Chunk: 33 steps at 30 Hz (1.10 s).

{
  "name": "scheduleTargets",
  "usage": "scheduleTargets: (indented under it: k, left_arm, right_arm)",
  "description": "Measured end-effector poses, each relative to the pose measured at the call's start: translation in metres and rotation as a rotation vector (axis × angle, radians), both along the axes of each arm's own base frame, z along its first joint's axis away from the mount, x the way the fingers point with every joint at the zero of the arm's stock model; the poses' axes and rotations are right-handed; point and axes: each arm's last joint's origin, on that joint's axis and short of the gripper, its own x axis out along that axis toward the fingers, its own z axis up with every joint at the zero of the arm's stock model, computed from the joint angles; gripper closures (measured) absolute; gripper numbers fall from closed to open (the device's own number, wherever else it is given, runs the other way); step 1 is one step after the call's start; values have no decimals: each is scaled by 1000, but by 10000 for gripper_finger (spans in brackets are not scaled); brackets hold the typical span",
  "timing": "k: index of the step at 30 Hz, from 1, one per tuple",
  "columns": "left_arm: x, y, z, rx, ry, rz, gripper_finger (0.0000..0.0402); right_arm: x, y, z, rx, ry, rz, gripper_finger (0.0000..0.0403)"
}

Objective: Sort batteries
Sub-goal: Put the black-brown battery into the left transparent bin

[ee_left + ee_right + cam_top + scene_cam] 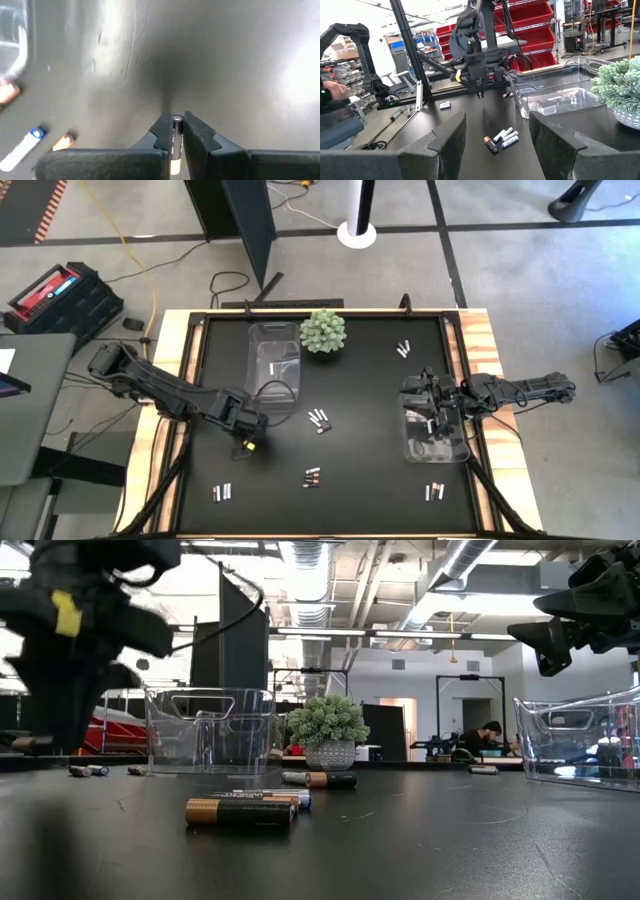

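Observation:
My left gripper (248, 442) points down over the black table's middle left and is shut on a dark battery (176, 131) with a silver end. My right gripper (495, 137) is open and empty, above the far end of the right clear bin (437, 442). It also shows at the top right of the low view (590, 610). Loose batteries lie on their sides in small groups: at the centre (319, 420), near the front (312, 477), front left (222, 493), front right (434, 492) and far right (404, 348). My left gripper pinches the battery between its two fingers (200, 137), on its sides just behind the silver end (177, 120). The fingers come from above, pointing down, and the battery lies level across them, at the fingertips. I cannot tell whether the battery touches the table.
A second clear bin (273, 360) stands at the far middle left, with a green spiky plant (323, 331) in a pot beside it. Wooden rails (170, 380) frame the table. Open black table lies between the two bins. A person sits far behind the table (487, 737).

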Motion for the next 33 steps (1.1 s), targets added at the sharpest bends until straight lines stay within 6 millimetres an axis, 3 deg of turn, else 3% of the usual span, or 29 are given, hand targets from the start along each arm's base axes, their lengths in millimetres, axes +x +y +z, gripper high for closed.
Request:
scheduleTargets:
  k: [9, 15, 20, 25, 29, 33]
  left_arm:
    - [16, 0, 65, 82, -52, 23, 382]
    - [28, 23, 116, 235, -168, 74, 382]
    - [37, 71, 146, 337, -229, 78, 381]
    - [34, 140, 160, 456, -247, 103, 381]
    - [27, 197, 159, 449, -303, 129, 381]
    - [28, 243, 137, 388, -268, 121, 381]
  right_arm:
    - [0, 0, 0, 0, 0, 0, 168]
    - [0, 0, 0, 0, 0, 0, 168]
    - [0, 0, 0, 0, 0, 0, 168]
    - [0, 0, 0, 0, 0, 0, 168]
    - [0, 0, 0, 0, 0, 0, 168]
    - [0, 0, 0, 0, 0, 0, 168]
